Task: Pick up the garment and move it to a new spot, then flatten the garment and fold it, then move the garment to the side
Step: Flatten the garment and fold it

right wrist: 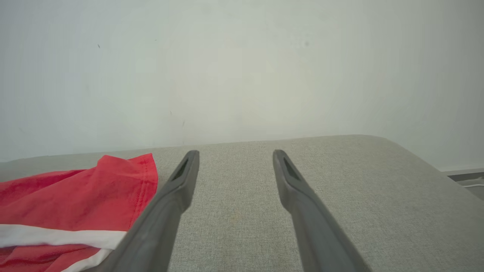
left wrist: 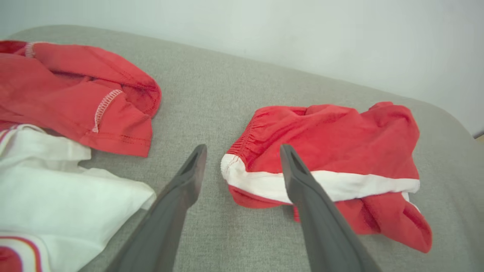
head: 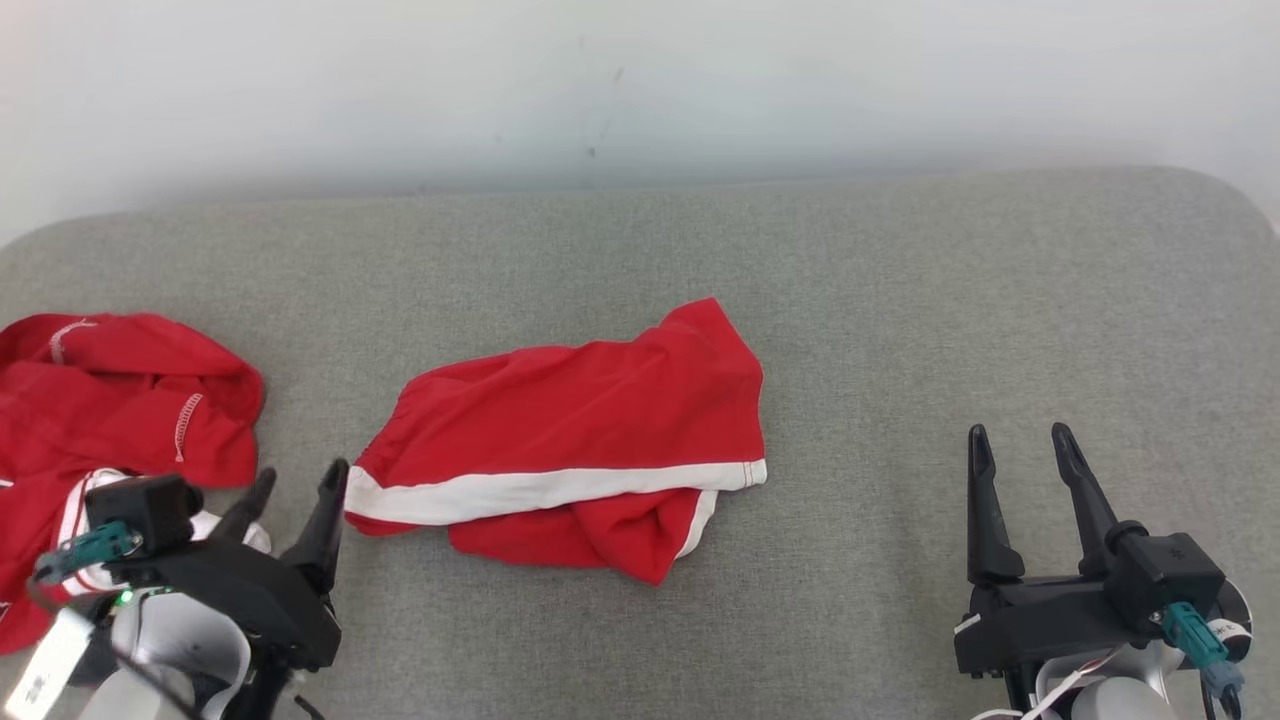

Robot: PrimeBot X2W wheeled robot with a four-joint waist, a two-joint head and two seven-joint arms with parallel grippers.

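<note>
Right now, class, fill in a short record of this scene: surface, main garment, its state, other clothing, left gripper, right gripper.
surface: grey fabric cushion
main garment: red shorts with a white stripe, lying near the middle
state: crumpled, not flattened or folded, held by nothing
other clothing: pile of red and white clothes at the robot's left
left gripper: left gripper open, its fingertips just beside the shorts' waistband end, holding nothing
right gripper: right gripper open over bare cushion, apart from the shorts
</note>
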